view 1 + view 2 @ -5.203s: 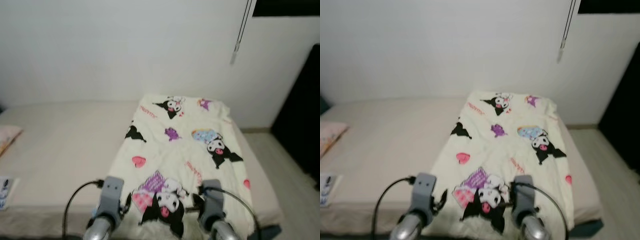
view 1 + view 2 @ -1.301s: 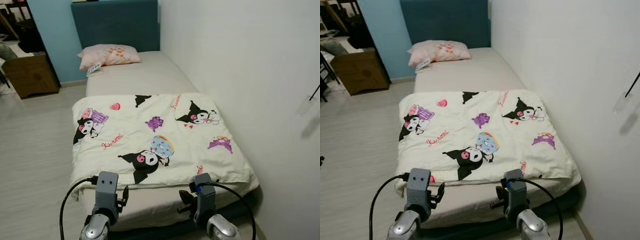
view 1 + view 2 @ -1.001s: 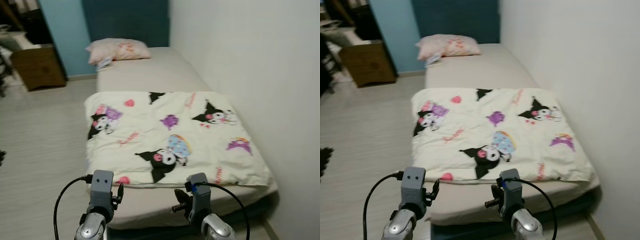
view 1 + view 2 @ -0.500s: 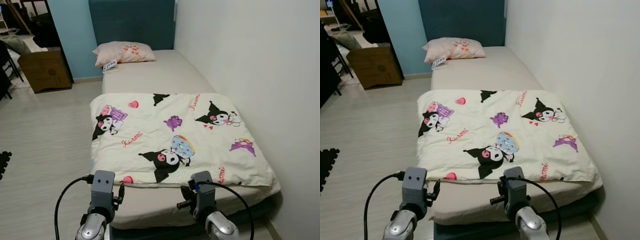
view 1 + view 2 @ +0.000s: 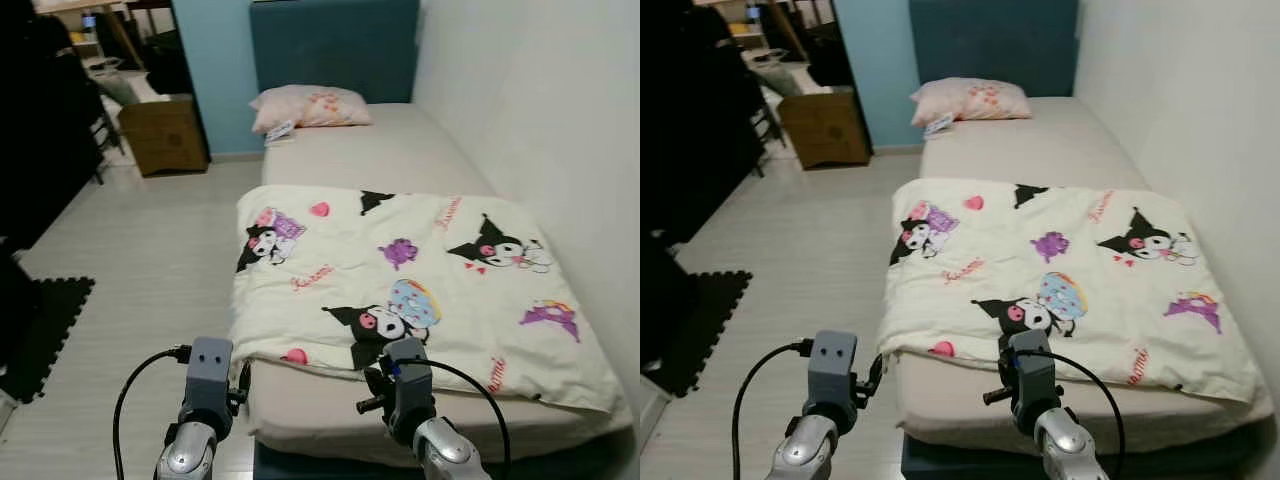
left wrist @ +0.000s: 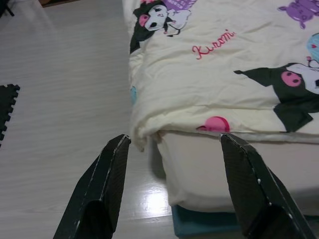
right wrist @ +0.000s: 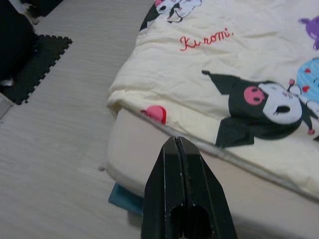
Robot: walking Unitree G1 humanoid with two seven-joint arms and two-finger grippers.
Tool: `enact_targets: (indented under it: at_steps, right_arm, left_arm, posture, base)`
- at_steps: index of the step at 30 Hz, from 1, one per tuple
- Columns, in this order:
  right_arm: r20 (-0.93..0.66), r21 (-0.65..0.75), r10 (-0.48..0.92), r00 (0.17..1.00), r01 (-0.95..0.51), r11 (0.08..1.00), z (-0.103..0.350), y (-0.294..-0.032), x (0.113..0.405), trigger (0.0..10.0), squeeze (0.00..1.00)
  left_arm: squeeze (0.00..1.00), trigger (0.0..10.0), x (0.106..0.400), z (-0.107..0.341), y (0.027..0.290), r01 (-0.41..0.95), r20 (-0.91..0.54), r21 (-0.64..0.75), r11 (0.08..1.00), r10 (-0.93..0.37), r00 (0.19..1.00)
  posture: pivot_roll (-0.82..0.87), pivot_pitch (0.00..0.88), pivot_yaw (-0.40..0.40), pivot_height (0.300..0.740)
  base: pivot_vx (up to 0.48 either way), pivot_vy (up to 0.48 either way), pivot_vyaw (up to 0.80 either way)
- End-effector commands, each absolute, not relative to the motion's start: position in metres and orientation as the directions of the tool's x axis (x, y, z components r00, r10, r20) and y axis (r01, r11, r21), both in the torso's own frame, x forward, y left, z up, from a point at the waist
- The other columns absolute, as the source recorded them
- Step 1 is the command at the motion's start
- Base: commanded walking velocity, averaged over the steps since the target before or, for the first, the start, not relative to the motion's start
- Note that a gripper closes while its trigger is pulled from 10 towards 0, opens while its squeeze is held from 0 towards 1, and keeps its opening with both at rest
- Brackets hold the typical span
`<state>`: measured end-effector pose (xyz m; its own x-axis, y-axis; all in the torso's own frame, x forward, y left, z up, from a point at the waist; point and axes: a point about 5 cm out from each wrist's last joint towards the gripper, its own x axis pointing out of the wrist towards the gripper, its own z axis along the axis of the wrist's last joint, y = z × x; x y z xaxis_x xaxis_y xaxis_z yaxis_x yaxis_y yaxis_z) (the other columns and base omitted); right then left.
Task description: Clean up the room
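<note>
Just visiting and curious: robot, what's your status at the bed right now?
Left gripper open, right gripper shut, both empty, short of the bed's foot. Cartoon-print blanket spread flat over the mattress, pillow at the headboard. Cardboard box on the floor beside it.

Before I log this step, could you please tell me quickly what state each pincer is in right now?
Left pincer: open, holding nothing, near the blanket corner.
Right pincer: closed, holding nothing, above the bed edge.

A bed (image 5: 400,150) with a beige sheet stands along the white wall. A cream cartoon-print blanket (image 5: 420,270) is spread over its near half; a pink pillow (image 5: 310,105) and a small paper (image 5: 280,131) lie at the far end by the dark headboard (image 5: 335,45)
</note>
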<state>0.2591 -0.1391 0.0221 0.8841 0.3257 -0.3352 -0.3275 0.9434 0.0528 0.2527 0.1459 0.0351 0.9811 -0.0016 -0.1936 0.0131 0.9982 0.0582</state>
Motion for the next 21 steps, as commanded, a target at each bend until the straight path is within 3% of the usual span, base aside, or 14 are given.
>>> enact_targets:
  at_steps: [1,14,21]
  right_arm:
    - [-0.321,0.068,0.314,0.893,-0.309,0.948,0.021,-0.139,0.259,10.0,0.0]
    - [-0.327,0.077,0.276,0.904,-0.266,0.961,0.02,-0.143,0.261,10.0,0.0]
    - [-0.327,0.079,0.276,0.904,-0.265,0.961,0.021,-0.145,0.261,10.0,0.0]
  left_arm:
    - [0.0,10.0,0.253,0.033,0.15,0.001,-0.214,0.081,0.997,0.016,0.977]
    - [0.0,10.0,0.26,0.035,0.149,0.003,-0.221,0.101,0.995,0.019,0.975]
    - [0.0,10.0,0.263,0.036,0.155,-0.055,-0.227,0.103,0.993,0.077,0.971]
  posture:
    - [0.0,0.035,0.026,0.74]
    - [0.0,0.039,0.03,0.74]
    - [0.0,0.04,0.027,0.74]
  base:
    - [0.0,0.0,0.41]
    - [0.0,0.0,0.03]
    - [0.0,-0.473,0.0]
